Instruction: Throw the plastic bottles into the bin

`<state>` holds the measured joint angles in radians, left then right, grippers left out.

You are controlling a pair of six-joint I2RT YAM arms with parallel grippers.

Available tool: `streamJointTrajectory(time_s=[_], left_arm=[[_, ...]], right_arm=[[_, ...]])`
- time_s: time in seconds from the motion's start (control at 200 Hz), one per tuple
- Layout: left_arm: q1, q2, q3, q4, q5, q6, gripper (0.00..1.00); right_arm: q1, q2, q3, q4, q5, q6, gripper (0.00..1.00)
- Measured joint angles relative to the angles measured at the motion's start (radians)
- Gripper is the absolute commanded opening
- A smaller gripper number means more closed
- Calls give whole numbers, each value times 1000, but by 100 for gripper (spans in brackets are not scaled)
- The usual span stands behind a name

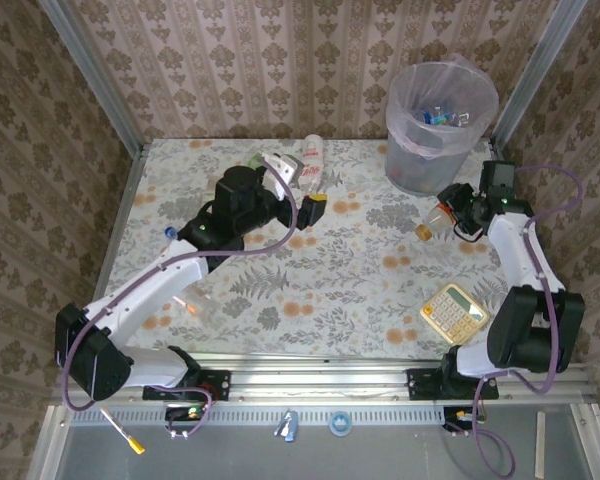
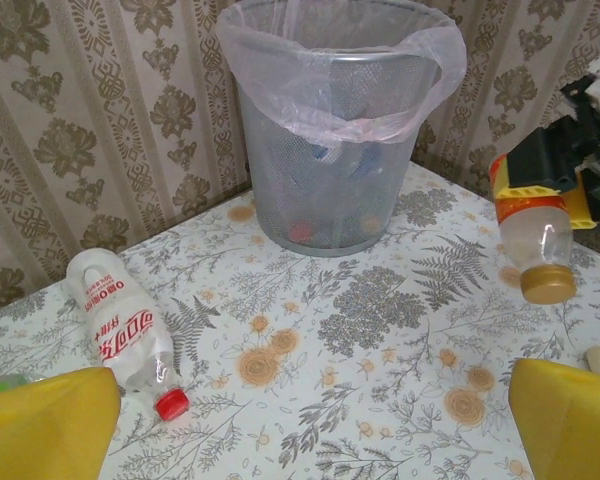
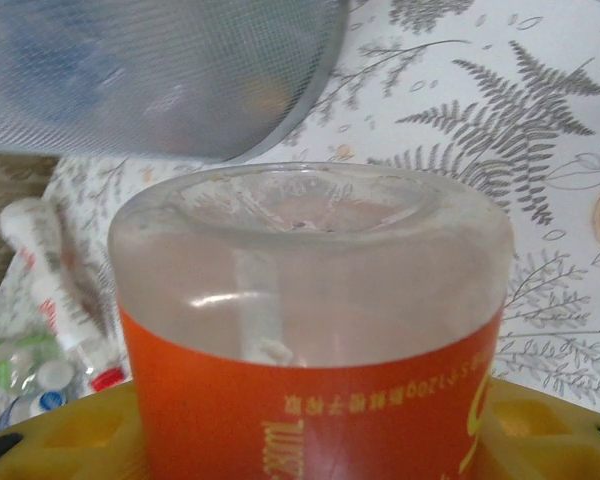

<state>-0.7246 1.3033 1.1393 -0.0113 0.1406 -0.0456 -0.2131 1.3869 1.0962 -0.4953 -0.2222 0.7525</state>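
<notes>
Seen from above, a flowered table (image 1: 360, 270) with two robot arms at its near edge. The bin (image 2: 330, 190) stands at the far right corner, some bottles already inside. The right fingers (image 3: 70, 430) are clamped on an orange-label bottle (image 2: 532, 225), held cap down just beside the bin and, seemingly, below its rim. The left fingers (image 2: 50, 425) are spread wide and hold nothing, high over the table near a white bottle (image 2: 125, 330) with a red cap that lies on its side.

Likely risks: the held bottle must rise above the rim before it moves across. Too low a path could knock the light bin's wall, push or tip it, or snag the thin liner. The label is smooth and the bottle soft, so it may slip or twist in the grip. Released too early, it would drop to the table and roll away. If the left arm reaches for the bin at the same time, the arms may collide.
</notes>
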Motion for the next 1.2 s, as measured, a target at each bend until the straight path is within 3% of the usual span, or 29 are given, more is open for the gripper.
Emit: streamJointTrajectory(time_s=[0.435,0.805,1.2], left_arm=[[-1,60,18,4,6,-15,100],[-8,60,22,8,9,-15,100],[-9,60,22,12,8,-15,100]], right_arm=[[159,-268,-22,-1,-37,-103,40],[246,-292,4,-1,-32,-148,38],[446,-269,129,30,-10,-184,37]])
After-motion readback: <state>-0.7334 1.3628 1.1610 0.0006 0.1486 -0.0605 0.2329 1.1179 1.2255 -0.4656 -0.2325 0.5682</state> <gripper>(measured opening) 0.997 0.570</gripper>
